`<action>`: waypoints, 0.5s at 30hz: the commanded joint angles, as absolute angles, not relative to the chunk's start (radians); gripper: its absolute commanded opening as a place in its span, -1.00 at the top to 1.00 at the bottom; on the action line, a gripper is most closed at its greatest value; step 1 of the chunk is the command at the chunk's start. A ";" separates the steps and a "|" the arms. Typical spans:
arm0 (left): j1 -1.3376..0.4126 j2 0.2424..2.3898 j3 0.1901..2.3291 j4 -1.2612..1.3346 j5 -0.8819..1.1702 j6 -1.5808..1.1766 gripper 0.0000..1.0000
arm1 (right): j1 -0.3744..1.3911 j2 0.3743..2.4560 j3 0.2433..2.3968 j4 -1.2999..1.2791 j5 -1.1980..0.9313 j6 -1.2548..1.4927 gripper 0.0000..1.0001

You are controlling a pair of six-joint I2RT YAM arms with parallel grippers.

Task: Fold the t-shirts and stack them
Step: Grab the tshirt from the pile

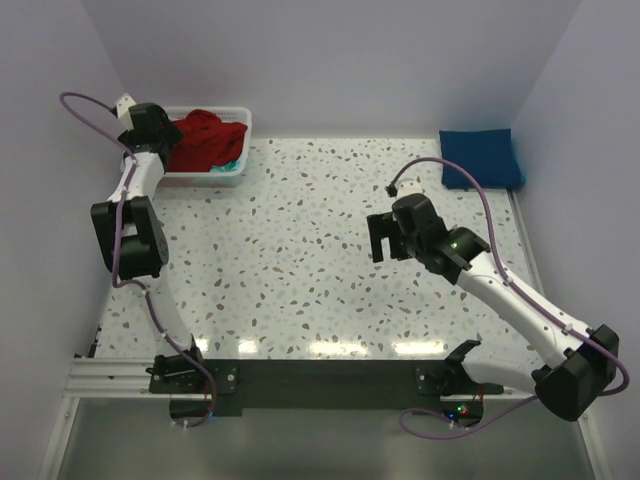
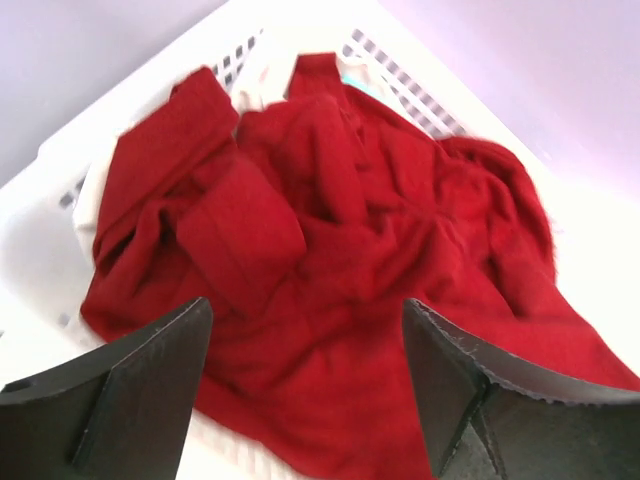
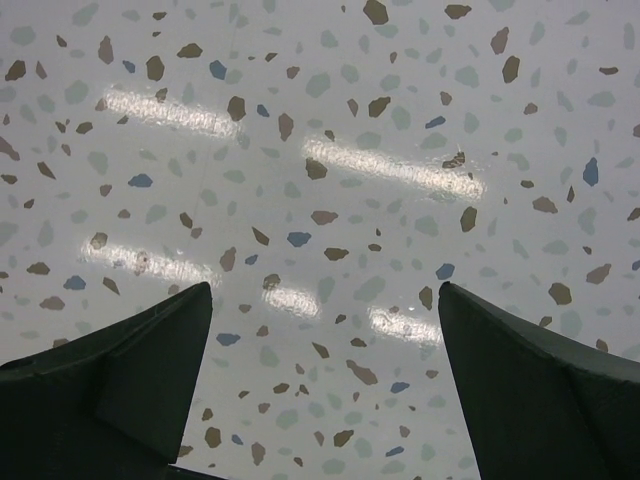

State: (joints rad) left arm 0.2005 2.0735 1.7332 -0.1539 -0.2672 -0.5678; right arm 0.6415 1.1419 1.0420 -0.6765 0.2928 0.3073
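A crumpled deep red t-shirt [image 1: 205,135] [image 2: 330,230] fills the white mesh basket [image 1: 244,118] [image 2: 60,150] at the table's far left. A bit of teal t-shirt [image 1: 232,163] peeks out beneath it. The royal blue t-shirt [image 1: 480,158] lies folded at the far right corner. My left gripper [image 1: 150,125] [image 2: 306,302] hovers just over the red cloth, jaws apart on either side of a fold, gripping nothing. Out over the middle-right of the table, my right gripper [image 1: 380,237] [image 3: 324,286] is open above bare speckled tabletop.
The basket's walls stand around the red t-shirt on all sides. Purple walls close in the table at the back, left and right. Both arm bases sit on the rail [image 1: 300,375] at the near edge.
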 commanded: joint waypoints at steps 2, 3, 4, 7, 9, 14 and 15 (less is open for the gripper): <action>0.229 2.155 1.831 -0.109 -0.281 -0.597 -0.59 | 0.647 1.163 1.085 -0.678 0.281 0.350 -0.97; 0.232 2.187 1.856 -0.115 -0.279 -0.601 -0.59 | 0.647 1.167 1.085 -0.683 0.278 0.351 -0.97; 0.239 2.201 1.867 -0.120 -0.275 -0.612 -0.58 | 0.647 1.175 1.086 -0.683 0.272 0.354 -0.97; 0.250 2.249 1.897 -0.118 -0.253 -0.617 -0.52 | 0.647 1.192 1.100 -0.701 0.268 0.360 -0.97; 0.253 2.278 1.926 -0.115 -0.230 -0.611 -0.45 | 0.647 1.207 1.103 -0.710 0.268 0.364 -0.97; 0.253 2.261 1.941 -0.068 -0.183 -0.586 0.16 | 0.647 1.212 1.103 -0.742 0.258 0.364 -0.97; 0.255 2.249 1.933 -0.060 -0.178 -0.581 0.42 | 0.647 1.213 1.103 -0.745 0.256 0.361 -0.97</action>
